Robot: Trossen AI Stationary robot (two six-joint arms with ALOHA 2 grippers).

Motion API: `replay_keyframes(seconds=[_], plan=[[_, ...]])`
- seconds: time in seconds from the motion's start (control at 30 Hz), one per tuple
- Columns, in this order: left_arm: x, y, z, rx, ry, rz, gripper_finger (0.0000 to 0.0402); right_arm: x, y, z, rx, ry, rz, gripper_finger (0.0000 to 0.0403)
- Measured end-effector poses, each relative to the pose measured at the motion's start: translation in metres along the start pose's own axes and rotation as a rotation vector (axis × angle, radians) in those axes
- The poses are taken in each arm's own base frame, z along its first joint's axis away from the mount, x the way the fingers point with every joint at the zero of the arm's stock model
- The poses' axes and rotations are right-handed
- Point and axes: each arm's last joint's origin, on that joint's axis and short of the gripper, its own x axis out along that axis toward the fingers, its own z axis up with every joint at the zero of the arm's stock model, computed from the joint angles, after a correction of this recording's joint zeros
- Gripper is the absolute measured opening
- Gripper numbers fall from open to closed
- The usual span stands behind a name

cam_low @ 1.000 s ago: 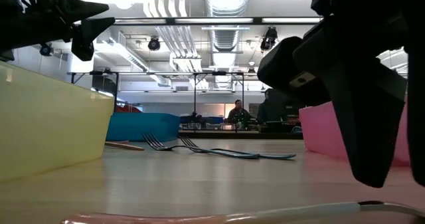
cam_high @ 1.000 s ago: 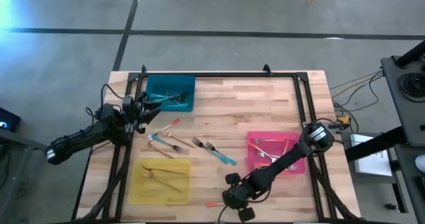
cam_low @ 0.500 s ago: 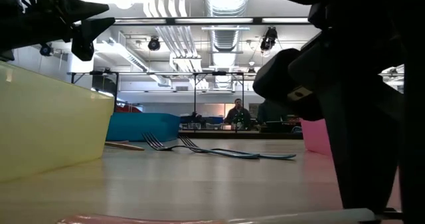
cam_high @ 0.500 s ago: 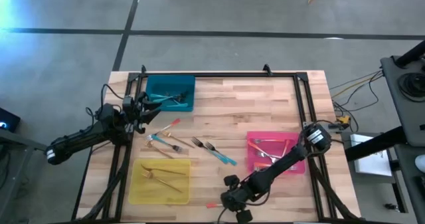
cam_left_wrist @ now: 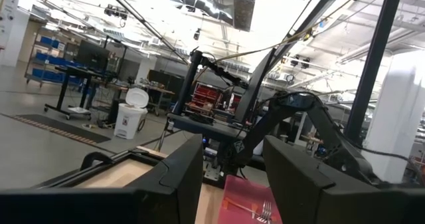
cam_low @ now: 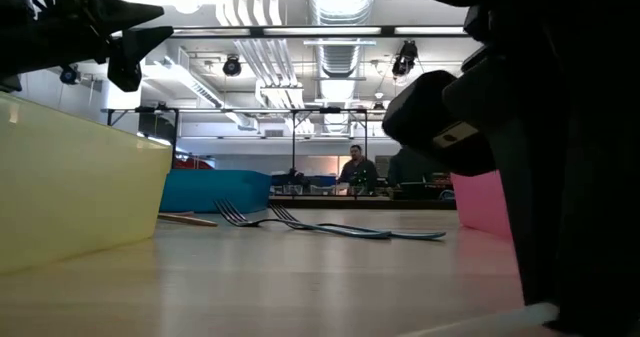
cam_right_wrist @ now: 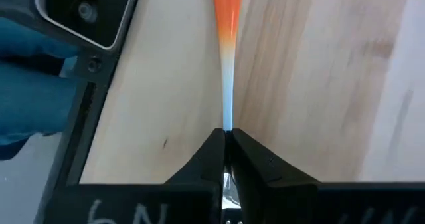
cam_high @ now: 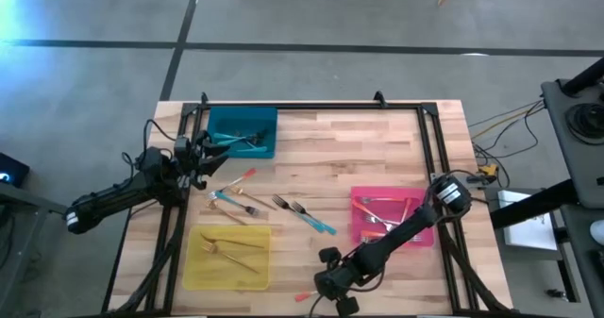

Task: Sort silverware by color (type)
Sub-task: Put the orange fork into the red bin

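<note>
The right gripper (cam_high: 326, 293) pinches a coral fork (cam_right_wrist: 227, 24) at the table's (cam_high: 377, 167) near edge. The left gripper (cam_high: 203, 148), fingers parted, hangs beside the teal tray (cam_high: 242, 131); the yellow tray (cam_high: 226, 257) sits nearby

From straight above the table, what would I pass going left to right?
Left gripper → teal tray → loose teal-handled forks → right gripper, shut on a coral-handled fork → pink tray.

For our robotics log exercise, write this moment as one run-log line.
right pincer: shut on pink fork, near table's front edge | left pincer: open, waiting beside teal tray | pink tray: holds forks
</note>
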Motion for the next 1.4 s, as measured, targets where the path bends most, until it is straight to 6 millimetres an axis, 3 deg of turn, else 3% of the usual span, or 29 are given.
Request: replay_keyframes(seconds=[0.23, 0.37, 0.57, 0.7, 0.8, 0.97, 1.13, 1.3, 1.4], plan=[[0.000, 0.000, 0.000, 0.000, 0.001, 0.000, 0.0141, -0.055, 0.012, 0.027, -0.065, -0.082, 0.013, 0.0010], [0.000, 0.000, 0.000, -0.001, 0.002, 0.001, 0.0141, -0.092, 0.012, 0.024, -0.099, -0.061, -0.034, 0.0009], [0.000, 0.000, 0.000, -0.001, 0.003, 0.001, 0.0141, -0.161, 0.000, -0.013, -0.104, 0.145, -0.145, 0.0009], [0.000, 0.000, 0.000, -0.001, 0.004, 0.002, 0.0141, -0.205, -0.014, -0.041, 0.003, 0.028, -0.153, 0.0009], [0.000, 0.000, 0.000, -0.001, 0.004, 0.002, 0.0141, -0.227, -0.026, -0.069, 0.107, -0.117, -0.211, 0.0009], [0.000, 0.000, 0.000, -0.001, 0.004, 0.001, 0.0141, -0.241, -0.047, -0.124, 0.284, -0.287, -0.269, 0.0009], [0.000, 0.000, 0.000, -0.001, 0.004, 0.001, 0.0141, -0.228, -0.065, -0.172, 0.348, -0.299, -0.306, 0.0009], [0.000, 0.000, 0.000, -0.001, 0.004, 0.002, 0.0141, -0.211, -0.076, -0.205, 0.386, -0.262, -0.323, 0.0009], [0.000, 0.000, 0.000, -0.001, 0.004, 0.002, 0.0141, -0.204, -0.080, -0.214, 0.389, -0.276, -0.315, 0.0009]])
